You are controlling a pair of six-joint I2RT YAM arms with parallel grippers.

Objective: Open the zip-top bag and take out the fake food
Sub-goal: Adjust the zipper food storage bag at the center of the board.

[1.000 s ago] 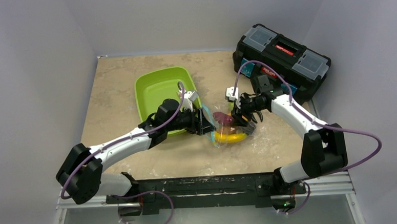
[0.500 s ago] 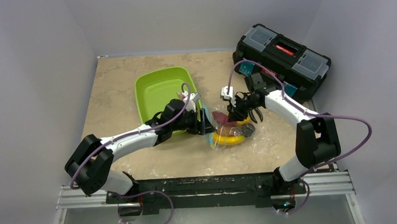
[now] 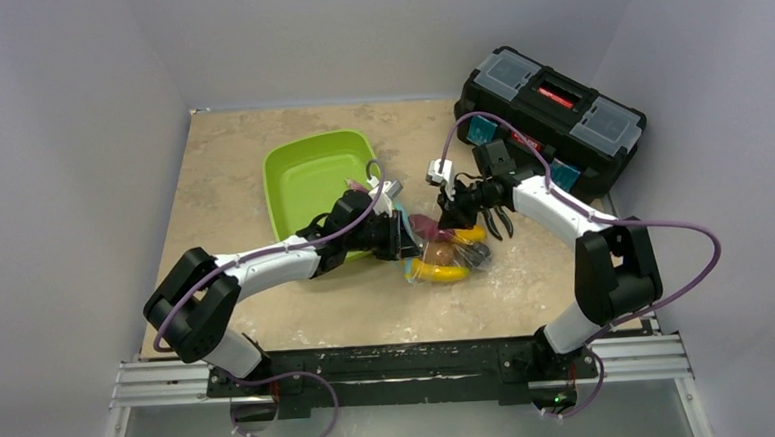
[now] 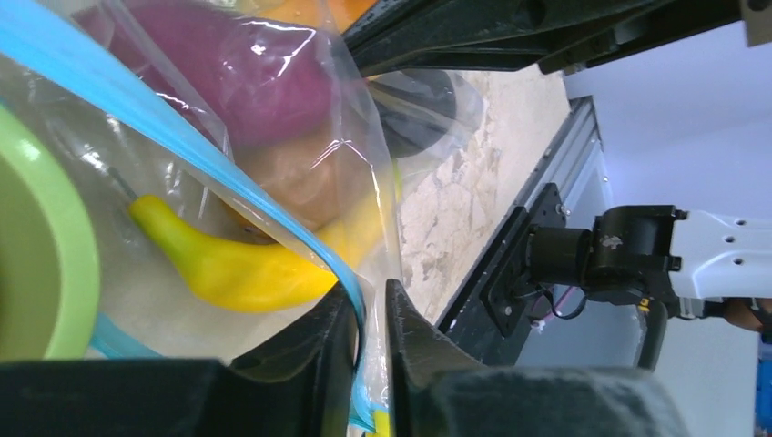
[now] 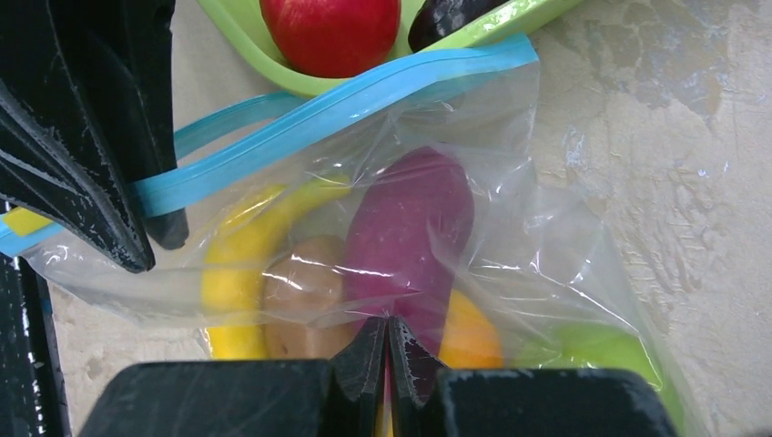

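Mottled stone tabletop (image 3: pixel 221 177) — crinkly zip-top bag (image 5: pixel 546 264), rounded brown kiwi (image 5: pixel 305 291), perhaps.

This is looking like a robotics lab, with one bench set up as a test cell. Plain pale grey walls (image 3: pixel 77 95) are boxing in a stone-patterned tabletop (image 3: pixel 230 157) on 3 sides. 2 white-and-black robot arms, the left arm (image 3: pixel 266 268) and the right arm (image 3: pixel 553 205), are sitting bolted to an aluminium rail (image 3: pixel 157 391) at the near edge, with purple cables (image 3: pixel 714 251) looping loose around them. The objects are pointing different ways: a black toolbox (image 3: pixel 548 115), a lime-green plastic tray (image 3: pixel 306 173) and plastic fake food (image 3: pixel 436 273) inside a clear zip-top bag (image 5: pixel 564 246) are lying on the tabletop.
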